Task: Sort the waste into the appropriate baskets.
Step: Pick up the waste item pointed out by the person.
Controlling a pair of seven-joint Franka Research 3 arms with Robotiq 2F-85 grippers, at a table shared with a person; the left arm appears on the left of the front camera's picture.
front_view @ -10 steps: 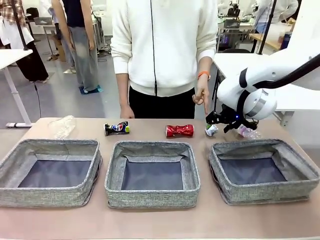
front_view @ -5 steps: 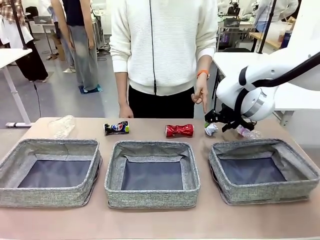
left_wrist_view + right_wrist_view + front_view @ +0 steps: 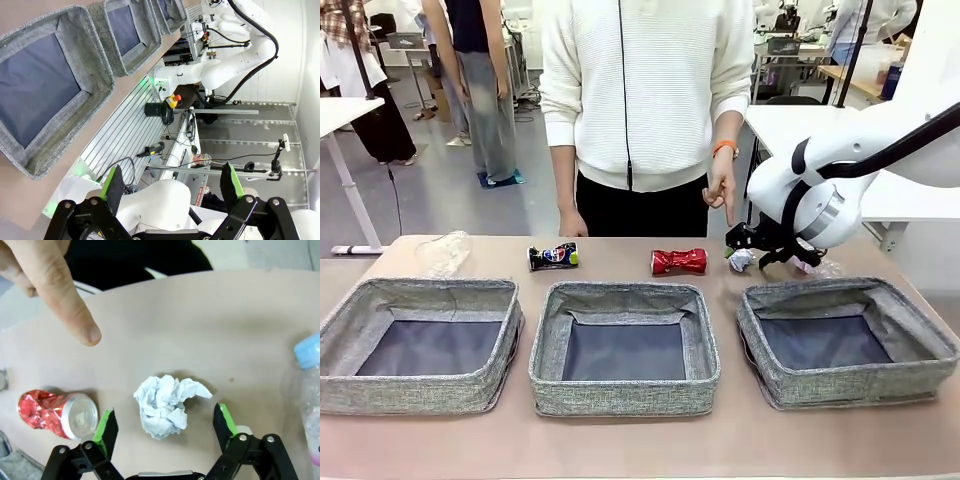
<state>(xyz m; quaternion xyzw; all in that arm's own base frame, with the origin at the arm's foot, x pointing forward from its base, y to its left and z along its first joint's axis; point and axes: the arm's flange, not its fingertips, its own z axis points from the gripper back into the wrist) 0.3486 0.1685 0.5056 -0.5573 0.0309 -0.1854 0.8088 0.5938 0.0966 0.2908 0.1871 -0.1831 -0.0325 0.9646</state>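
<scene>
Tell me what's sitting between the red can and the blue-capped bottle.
The crumpled white paper wad, straddled by the open right gripper, in the right wrist view.

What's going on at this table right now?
The robot is sorting waste. Its right gripper hangs open over the white paper wad, a finger either side, not gripping it yet. A person's hand points down at the wad. The red can, dark-blue can, plastic piece and bottle lie along the far side. Nothing is in the three grey bins yet. The left gripper is open, holding nothing.
</scene>
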